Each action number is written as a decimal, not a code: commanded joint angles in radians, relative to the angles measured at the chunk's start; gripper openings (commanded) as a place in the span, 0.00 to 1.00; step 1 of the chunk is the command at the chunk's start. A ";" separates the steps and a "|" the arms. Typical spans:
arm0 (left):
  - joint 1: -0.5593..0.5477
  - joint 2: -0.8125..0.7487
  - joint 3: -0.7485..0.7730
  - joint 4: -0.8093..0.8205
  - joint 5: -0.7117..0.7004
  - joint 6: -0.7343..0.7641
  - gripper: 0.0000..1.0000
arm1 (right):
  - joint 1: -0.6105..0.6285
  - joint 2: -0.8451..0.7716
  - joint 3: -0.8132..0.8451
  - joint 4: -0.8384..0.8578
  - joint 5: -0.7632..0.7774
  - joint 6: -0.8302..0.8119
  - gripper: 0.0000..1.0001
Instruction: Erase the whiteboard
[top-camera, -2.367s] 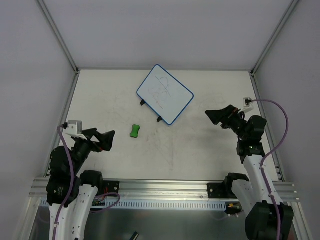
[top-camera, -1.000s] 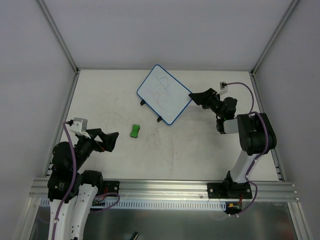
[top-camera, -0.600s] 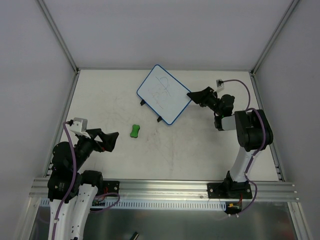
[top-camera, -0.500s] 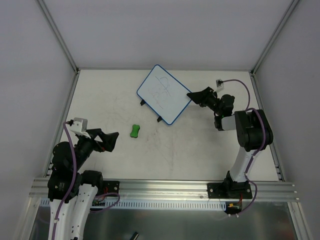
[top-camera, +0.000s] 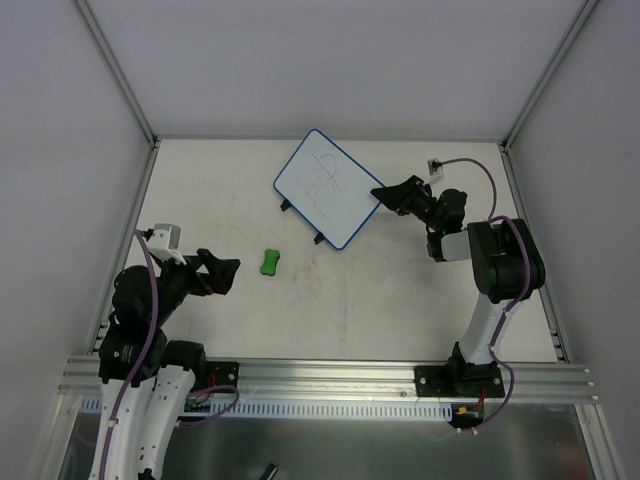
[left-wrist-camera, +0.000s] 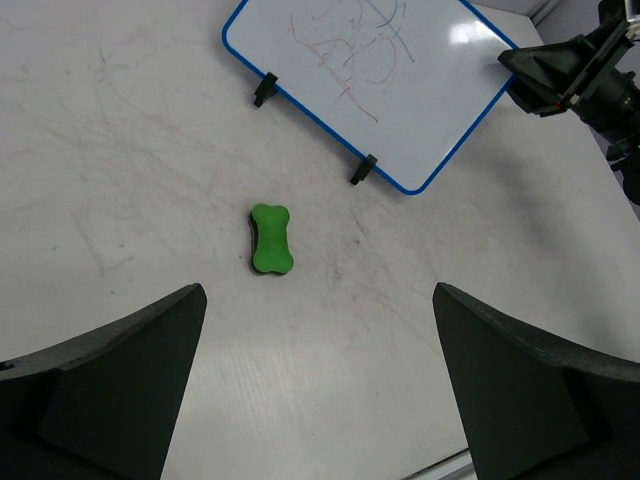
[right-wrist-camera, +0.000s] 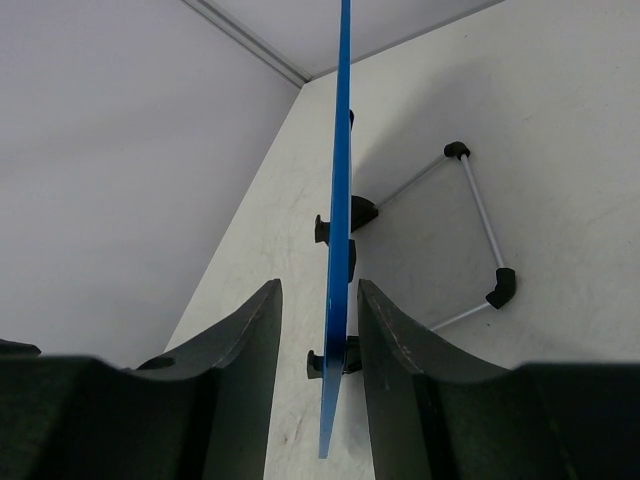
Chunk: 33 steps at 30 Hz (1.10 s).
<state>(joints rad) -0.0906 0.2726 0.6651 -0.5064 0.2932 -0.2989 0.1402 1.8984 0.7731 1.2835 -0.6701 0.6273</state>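
Right wrist view has the whiteboard (right-wrist-camera: 338, 300) edge-on, its blue rim running straight down the slot between the two fingers (right-wrist-camera: 250, 350). The right gripper (right-wrist-camera: 318, 290) straddles that rim with its jaws narrowly apart. A sliver of daylight shows on one side and next to none on the other, so no firm clamp yet.

From the top camera, the board sits at the far middle of the table (top-camera: 400, 300), turned at an angle. The right gripper has it by the right-hand corner. Red and blue scribbles (left-wrist-camera: 350, 50) cover its face, none of them wiped.

The left gripper (left-wrist-camera: 318, 290) hangs wide open and holding nothing, above the green eraser (left-wrist-camera: 270, 239). That eraser lies alone on the table, just short of the board's two black feet (left-wrist-camera: 362, 168).

Now the worries. That hold is right out at a corner and on a thin rim, so if the jaws meet it off-centre, the board may well skid or swing round on its feet. Even a good pinch there gives little leverage, and hard rubbing at the far side could pivot the board or pop the rim out of the fingers. Squeeze with a tilt, and the near edge could lift. On the left side, the eraser is small and loose, and a descent slightly off could knock it away instead of catching it.
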 joint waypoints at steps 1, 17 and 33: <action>0.002 0.094 0.057 0.031 -0.009 -0.086 0.99 | 0.006 -0.006 0.002 0.201 -0.020 -0.023 0.39; -0.001 0.321 0.054 0.078 -0.075 -0.212 0.99 | 0.004 0.019 0.015 0.200 -0.025 0.000 0.18; -0.284 0.654 0.139 0.108 -0.411 -0.175 0.99 | 0.013 0.027 0.032 0.166 -0.039 0.015 0.00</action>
<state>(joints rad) -0.3515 0.8776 0.7689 -0.4179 -0.0071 -0.4973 0.1429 1.9259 0.7734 1.2896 -0.6819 0.6464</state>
